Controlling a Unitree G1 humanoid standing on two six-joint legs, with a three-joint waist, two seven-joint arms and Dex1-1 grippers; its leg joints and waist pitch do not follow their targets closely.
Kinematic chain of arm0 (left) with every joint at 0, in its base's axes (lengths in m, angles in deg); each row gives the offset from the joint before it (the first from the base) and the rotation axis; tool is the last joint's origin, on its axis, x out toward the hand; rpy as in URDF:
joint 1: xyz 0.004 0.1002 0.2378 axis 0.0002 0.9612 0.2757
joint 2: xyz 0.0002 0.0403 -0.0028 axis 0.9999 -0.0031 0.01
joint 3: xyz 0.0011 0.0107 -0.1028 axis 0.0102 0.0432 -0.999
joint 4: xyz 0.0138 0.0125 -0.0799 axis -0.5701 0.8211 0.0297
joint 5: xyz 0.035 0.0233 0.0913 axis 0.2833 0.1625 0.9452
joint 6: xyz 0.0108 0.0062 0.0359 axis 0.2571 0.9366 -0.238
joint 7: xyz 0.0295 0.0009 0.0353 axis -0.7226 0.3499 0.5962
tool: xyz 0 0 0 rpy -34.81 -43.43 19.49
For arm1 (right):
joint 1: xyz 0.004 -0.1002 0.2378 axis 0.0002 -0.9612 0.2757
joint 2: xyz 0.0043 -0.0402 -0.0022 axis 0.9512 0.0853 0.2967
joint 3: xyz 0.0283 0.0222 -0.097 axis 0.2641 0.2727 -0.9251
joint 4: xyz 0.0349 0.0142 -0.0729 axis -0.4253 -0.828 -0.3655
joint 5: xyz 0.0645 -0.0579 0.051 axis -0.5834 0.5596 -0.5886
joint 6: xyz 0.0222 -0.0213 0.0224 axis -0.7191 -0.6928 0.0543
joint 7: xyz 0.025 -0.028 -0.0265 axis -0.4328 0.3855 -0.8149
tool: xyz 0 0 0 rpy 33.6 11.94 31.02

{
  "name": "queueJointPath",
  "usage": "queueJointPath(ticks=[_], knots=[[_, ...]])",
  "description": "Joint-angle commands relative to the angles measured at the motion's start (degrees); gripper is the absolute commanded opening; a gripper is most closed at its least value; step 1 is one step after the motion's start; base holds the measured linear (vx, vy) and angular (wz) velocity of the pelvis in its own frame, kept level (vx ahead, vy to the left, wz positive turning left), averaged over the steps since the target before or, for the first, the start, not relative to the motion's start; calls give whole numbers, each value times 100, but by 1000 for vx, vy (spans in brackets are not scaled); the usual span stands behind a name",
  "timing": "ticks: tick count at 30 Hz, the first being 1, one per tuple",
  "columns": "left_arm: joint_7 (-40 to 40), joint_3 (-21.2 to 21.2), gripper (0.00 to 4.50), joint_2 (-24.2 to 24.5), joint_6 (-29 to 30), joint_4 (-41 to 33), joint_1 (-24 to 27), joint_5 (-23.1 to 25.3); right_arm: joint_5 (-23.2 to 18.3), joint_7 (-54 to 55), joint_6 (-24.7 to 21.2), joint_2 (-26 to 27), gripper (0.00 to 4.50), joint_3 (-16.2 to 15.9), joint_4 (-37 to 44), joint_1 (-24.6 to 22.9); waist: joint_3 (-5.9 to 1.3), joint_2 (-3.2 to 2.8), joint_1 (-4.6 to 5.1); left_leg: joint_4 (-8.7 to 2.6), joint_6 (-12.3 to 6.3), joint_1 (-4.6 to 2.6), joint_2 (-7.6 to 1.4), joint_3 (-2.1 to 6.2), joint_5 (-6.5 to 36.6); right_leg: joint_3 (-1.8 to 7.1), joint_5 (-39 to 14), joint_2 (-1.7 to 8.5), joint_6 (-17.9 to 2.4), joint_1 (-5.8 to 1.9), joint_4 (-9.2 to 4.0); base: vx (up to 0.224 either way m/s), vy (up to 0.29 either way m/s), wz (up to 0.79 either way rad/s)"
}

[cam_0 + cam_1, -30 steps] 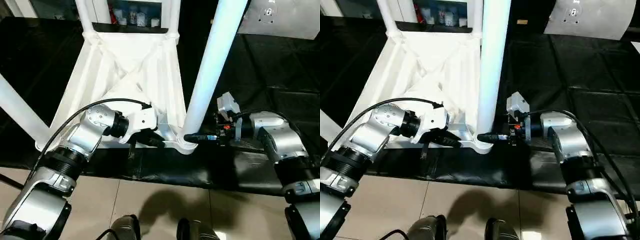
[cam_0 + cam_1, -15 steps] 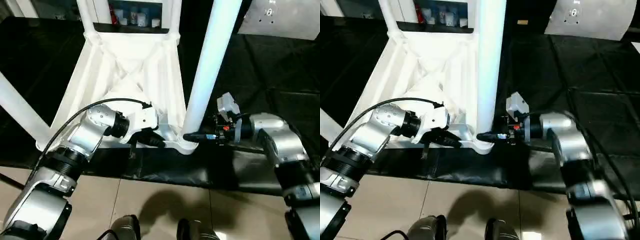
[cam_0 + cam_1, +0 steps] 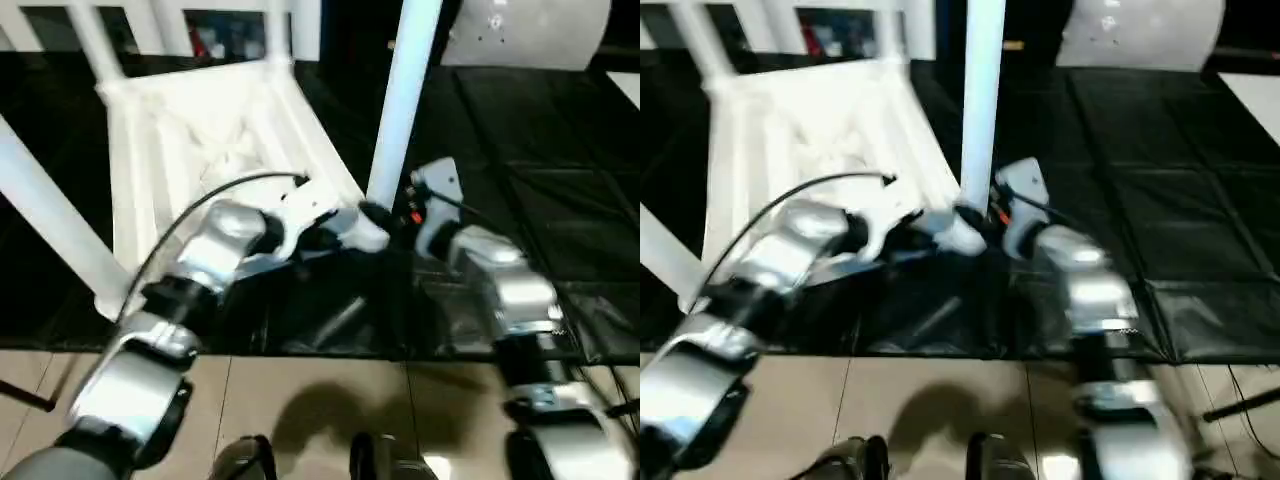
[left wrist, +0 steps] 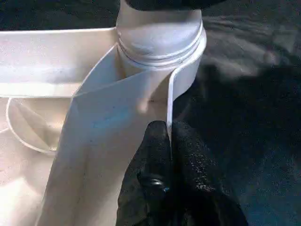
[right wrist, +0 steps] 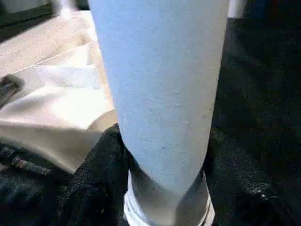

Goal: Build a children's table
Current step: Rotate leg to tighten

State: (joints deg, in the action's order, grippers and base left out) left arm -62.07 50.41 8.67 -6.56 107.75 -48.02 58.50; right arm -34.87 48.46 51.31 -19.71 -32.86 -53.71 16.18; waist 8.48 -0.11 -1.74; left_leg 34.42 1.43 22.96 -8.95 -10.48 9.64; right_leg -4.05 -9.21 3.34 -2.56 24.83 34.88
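The children's table lies upside down on a black mat, its white ribbed top (image 3: pixel 190 130) facing up. A white leg (image 3: pixel 398 100) stands in the near right corner socket (image 4: pixel 160 42). My left gripper (image 4: pixel 168 129) is shut on the thin side wall of the top just beside that socket. On the other side, my right gripper (image 5: pixel 162 155) is shut on the leg just above the socket, with a black finger (image 5: pixel 101 174) on each side of the tube. Another leg (image 3: pixel 50 230) slants out at the near left. Two more legs (image 3: pixel 95 40) rise at the far corners.
The black mat (image 3: pixel 520 140) spreads to the right and behind the table. A grey panel (image 3: pixel 530 30) leans at the back right. Tan floor tiles (image 3: pixel 300 400) run along the mat's near edge, with my feet (image 3: pixel 250 460) at the bottom.
The near right corner, with its leg and both grippers on it, has moved away from me. The top has swung round to the left. My right fingers have closed slightly on the leg.
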Motion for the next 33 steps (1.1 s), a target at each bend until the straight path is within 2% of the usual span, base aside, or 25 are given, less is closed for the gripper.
queueJointPath(ticks=[1,2,4,7,9,11,15,17,18,20,22,23,24,26,28,29,33], knots=[[606,-78,0,-507,-37,-18,-367,-73,-32,505,-182,699,194,-383,-147,45,-476,54,-34,-413,-366,-121,-356,194,962,334,-2077,573,-915,-348,-558,0,0,0],[751,-100,0,-597,-26,36,-412,-56,-21,798,-147,866,229,-297,-153,54,-484,45,-32,-410,-381,-127,-354,184,887,341,-1897,568,-978,-336,-544,0,0,0],[959,-132,0,-753,-9,120,-476,-43,-98,1203,-73,1159,264,-104,-79,41,-497,24,-47,-418,-483,-137,-371,175,711,346,-1381,564,-1105,-350,-508,0,0,0],[1041,-151,0,-851,-22,164,-492,-39,-202,1177,19,1283,274,-79,75,-1,-522,12,-55,-411,-665,-119,-375,173,487,338,-758,564,-1249,-401,-443,0,0,0],[1008,-154,0,-836,-51,155,-466,-47,-223,1149,56,1248,300,-66,135,-26,-538,10,-53,-397,-891,-110,-380,174,174,330,-110,562,-1401,-427,-374,0,0,0],[855,-128,0,-745,-129,110,-394,-60,-207,1104,157,1102,315,37,126,-30,-527,0,-50,-395,-1005,-113,-391,171,133,326,37,573,-1478,-427,-371,0,0,0],[535,-94,0,-604,-269,-24,-253,-98,-81,718,522,699,356,-7,17,-13,-489,1,-60,-407,-949,-115,-393,163,413,325,-373,588,-1448,-442,-429,0,0,0],[350,-57,0,-493,-335,-132,-144,-108,-47,424,681,427,367,-6,14,-37,-492,-8,-62,-409,-913,-123,-404,164,431,330,-389,588,-1445,-437,-426,0,0,0],[244,-36,0,-421,-334,-191,-77,-117,-102,165,746,254,377,8,37,-56,-493,-18,-64,-409,-924,-113,-403,174,392,328,-306,584,-1465,-451,-405,0,0,0],[-33,38,0,-253,-487,-279,58,-126,-248,-382,821,-121,391,45,81,-80,-503,7,-63,-390,-1014,-97,-398,168,323,330,-107,590,-1496,-476,-382,0,0,0],[-228,77,0,-130,-482,-332,139,-137,-359,-855,901,-424,400,57,88,-90,-494,2,-65,-383,-1108,-106,-413,162,283,334,6,585,-1537,-462,-374,0,0,0],[-428,111,0,-17,-515,-374,199,-149,-430,-1287,997,-689,423,49,39,-85,-493,-3,-62,-379,-1134,-103,-416,159,285,331,-8,582,-1562,-457,-372,0,0,0],[-453,115,0,-2,-515,-380,206,-150,-441,-1346,1007,-722,432,47,34,-84,-487,-1,-79,-381,-1130,-123,-425,154,382,327,-139,584,-1565,-450,-393,0,0,0],[-858,193,0,217,-641,-439,299,-171,-521,-2147,1127,-1159,432,-66,-53,-83,-470,-2,-110,-391,-1064,-128,-432,157,508,328,-440,587,-1540,-450,-421,0,0,0],[-958,215,0,273,-670,-461,325,-180,-545,-2366,1166,-1261,432,-110,-79,-84,-461,5,-110,-393,-1035,-121,-431,156,592,328,-578,586,-1519,-448,-441,0,0,0],[-1323,274,0,433,-829,-552,417,-249,-611,-2979,1281,-1507,432,-267,-128,-105,-460,5,-119,-401,-971,-130,-439,161,678,324,-764,589,-1490,-442,-451,0,0,0],[-1913,357,0,671,-1162,-701,551,-372,-714,-3826,1359,-1811,432,-486,-218,-122,-464,-1,-156,-398,-953,-124,-455,153,687,329,-877,594,-1463,-437,-455,0,0,0]])
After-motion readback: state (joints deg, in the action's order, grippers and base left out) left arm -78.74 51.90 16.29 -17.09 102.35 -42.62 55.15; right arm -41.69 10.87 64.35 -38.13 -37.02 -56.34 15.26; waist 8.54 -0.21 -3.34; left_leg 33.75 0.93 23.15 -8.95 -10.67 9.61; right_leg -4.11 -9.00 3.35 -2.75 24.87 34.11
